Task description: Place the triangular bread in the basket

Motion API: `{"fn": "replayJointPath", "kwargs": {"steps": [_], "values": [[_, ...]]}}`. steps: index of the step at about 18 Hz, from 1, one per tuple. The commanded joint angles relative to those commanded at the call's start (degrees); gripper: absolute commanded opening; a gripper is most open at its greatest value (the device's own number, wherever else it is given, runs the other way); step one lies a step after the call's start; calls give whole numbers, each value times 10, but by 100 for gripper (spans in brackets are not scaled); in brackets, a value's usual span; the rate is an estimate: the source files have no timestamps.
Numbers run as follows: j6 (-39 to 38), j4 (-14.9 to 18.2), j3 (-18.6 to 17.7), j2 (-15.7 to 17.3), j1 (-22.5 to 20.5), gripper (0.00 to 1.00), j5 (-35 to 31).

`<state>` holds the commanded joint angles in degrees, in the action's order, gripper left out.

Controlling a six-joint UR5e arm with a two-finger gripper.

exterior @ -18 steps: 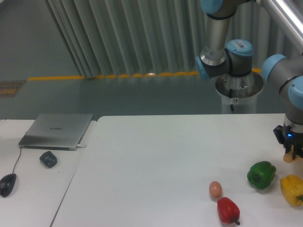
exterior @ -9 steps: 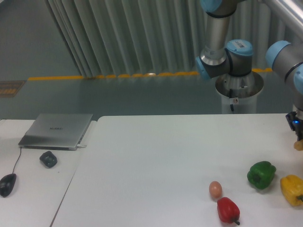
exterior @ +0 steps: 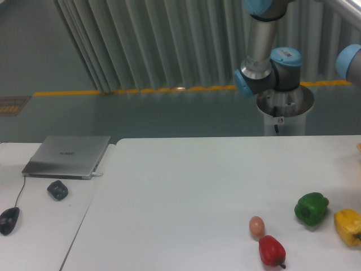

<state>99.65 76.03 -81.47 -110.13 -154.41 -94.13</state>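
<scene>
one tiny tan sliver at the very right edge, above the table, is all that shows of what looks like the triangular bread (exterior: 359, 147); the rest is cut off by the frame, so its tilt and what holds it can't be told. the claw is outside the frame, so whether it is spread, pressed together or pinching the bread cannot be told. only upper parts of the arm (exterior: 269, 68) show: a grey and blue joint cluster at top centre-right over a pale round pedestal (exterior: 285, 113) behind the table, and another blue joint (exterior: 351, 59) at the right edge. below the sliver, on the white table (exterior: 197, 180), a yellow bell pepper (exterior: 348, 226) sits near the right edge with a green bell pepper (exterior: 311, 209) just beside it to the left and slightly further back. well apart from those, toward the front, a red bell pepper (exterior: 271, 250) lies with its stem pointing to the lower right, and an egg (exterior: 256, 226) stands just beside it at its upper left, about touching. far left on a separate white desk (exterior: 39, 237) are a closed silver laptop (exterior: 67, 155), a small dark lumpy object (exterior: 57, 189) in front of it, and a black mouse (exterior: 8, 220) with a cable running up toward the laptop. behind everything is a grey floor with a yellow line (exterior: 113, 91) and a ribbed grey wall (exterior: 169, 39).
</scene>
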Motion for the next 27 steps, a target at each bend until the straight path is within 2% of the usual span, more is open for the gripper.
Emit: {"fn": "replayJointPath", "kwargs": {"steps": [6, 7, 8, 9, 12, 15, 27], "values": [[90, -2, -1, -4, -42, 27, 35], [92, -3, -2, -4, -43, 34, 35], [93, -3, -3, -5, -44, 44, 35], [93, -3, -2, -5, -45, 48, 36], [90, -4, -1, -7, -48, 68, 38], [86, -12, -2, -8, -48, 100, 40], [75, -11, -3, 0, -45, 100, 70]]}}
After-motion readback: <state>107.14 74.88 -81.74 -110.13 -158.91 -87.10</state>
